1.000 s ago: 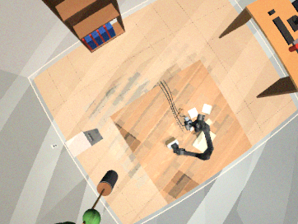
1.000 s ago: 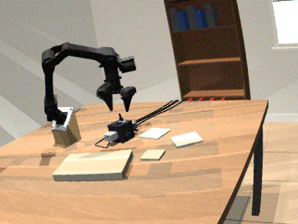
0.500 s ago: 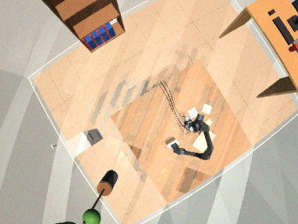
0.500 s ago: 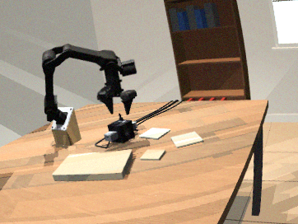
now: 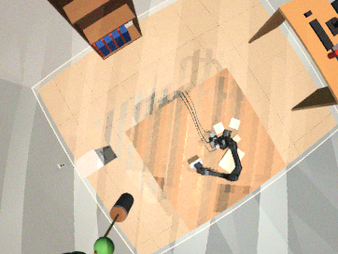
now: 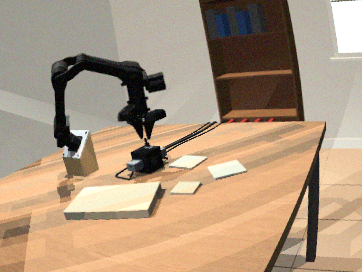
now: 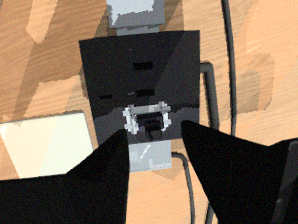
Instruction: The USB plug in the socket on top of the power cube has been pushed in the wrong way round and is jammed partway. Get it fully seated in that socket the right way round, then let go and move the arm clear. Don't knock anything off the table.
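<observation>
The black power cube stands on the table, with grey plugs in two opposite sides. The USB plug shows as a small dark body with a pale silver outline, in the top face near the edge closest to the fingers in the wrist view. How deep it sits and which way round it is cannot be told. My gripper points down just above the cube. Its fingers are partly closed but still apart, one on each side of the plug, with a gap showing beside each tip. Nothing is held.
Black cables run from the cube across the table. A thick pale slab and several thin pale pads, one farther right, lie nearby. A tan box with a pale top stands by the arm's base.
</observation>
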